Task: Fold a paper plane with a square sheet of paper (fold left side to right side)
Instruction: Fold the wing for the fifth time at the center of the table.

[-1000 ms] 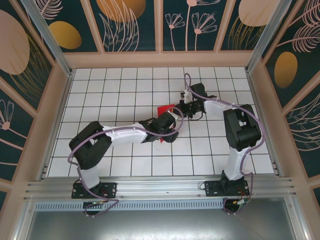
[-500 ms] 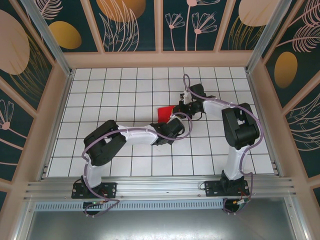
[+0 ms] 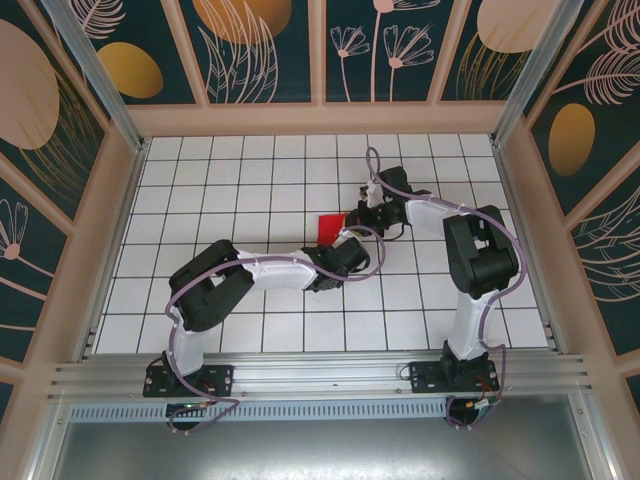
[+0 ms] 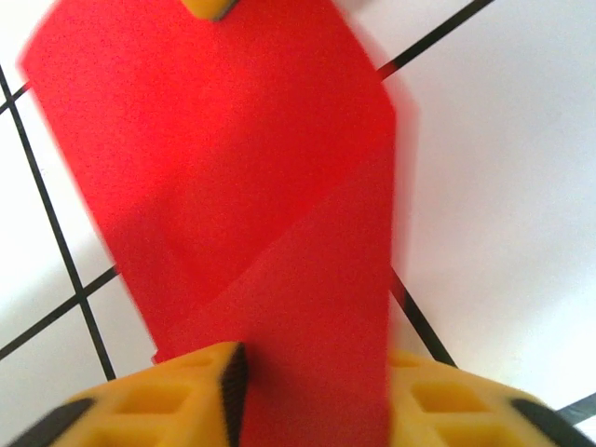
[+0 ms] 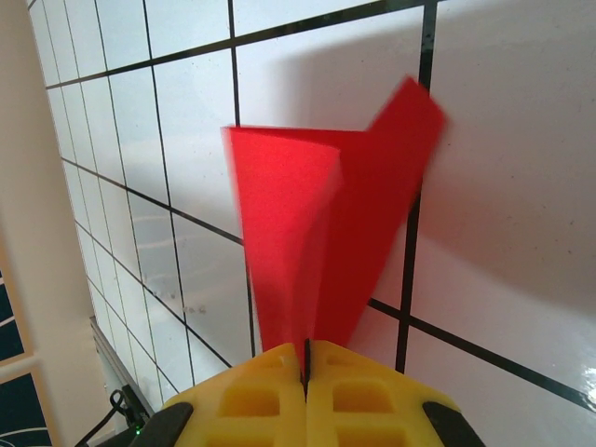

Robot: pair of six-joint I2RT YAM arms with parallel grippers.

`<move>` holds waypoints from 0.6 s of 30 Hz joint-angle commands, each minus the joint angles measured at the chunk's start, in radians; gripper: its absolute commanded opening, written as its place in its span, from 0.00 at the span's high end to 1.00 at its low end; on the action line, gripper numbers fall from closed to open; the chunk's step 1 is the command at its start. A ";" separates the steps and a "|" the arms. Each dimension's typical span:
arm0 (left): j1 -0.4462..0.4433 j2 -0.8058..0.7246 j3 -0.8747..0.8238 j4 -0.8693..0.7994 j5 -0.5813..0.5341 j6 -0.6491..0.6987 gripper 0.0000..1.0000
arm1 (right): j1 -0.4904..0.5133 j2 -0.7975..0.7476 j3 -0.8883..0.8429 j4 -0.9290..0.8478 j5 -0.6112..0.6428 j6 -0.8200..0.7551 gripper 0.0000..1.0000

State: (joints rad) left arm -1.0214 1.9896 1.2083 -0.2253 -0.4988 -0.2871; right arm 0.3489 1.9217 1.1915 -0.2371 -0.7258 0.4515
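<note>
The square sheet of paper (image 3: 329,224) is bright red, creased and partly folded, and sits near the middle of the white grid table. My right gripper (image 3: 363,214) is at its right edge. In the right wrist view the yellow fingers (image 5: 270,400) of that gripper (image 5: 305,356) are shut on the paper (image 5: 307,233), which rises off the tiles as a folded flap. My left gripper (image 3: 347,244) reaches in from the near side. Its jaws (image 4: 317,377) stand apart with a folded band of the paper (image 4: 233,158) lying between them. A finished paper plane is out of view.
The white tiled table (image 3: 240,180) is walled by a wooden frame with dark patterned panels (image 3: 265,50). A metal rail (image 3: 320,375) runs along the near edge by both arm bases. Purple cables loop off each arm. The right gripper's yellow fingertip (image 4: 209,7) shows at the paper's far edge.
The left arm has swung its elbow right and drawn its gripper closer to the paper's near edge, with its jaws narrowing. Part of the red sheet still shows from above. The right gripper keeps its pinch.
</note>
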 commanded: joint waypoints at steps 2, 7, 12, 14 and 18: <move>-0.008 -0.016 0.016 -0.025 -0.006 0.006 0.71 | 0.007 0.021 0.035 -0.039 0.000 -0.011 1.00; -0.007 -0.017 0.022 -0.030 0.016 0.002 0.79 | 0.004 0.016 0.049 -0.048 0.020 -0.020 0.95; -0.008 -0.012 0.040 -0.040 0.068 -0.008 0.86 | -0.006 -0.024 0.060 -0.047 0.068 -0.033 0.80; -0.005 -0.005 0.054 -0.049 0.091 -0.010 0.89 | -0.014 -0.050 0.058 -0.051 0.097 -0.042 0.75; 0.002 0.016 0.098 -0.067 0.174 -0.013 0.89 | -0.041 -0.132 0.018 -0.039 0.160 -0.053 0.62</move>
State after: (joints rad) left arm -1.0229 1.9919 1.2629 -0.2600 -0.3988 -0.2863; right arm 0.3305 1.8877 1.2186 -0.2745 -0.6239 0.4194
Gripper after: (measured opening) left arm 0.112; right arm 0.370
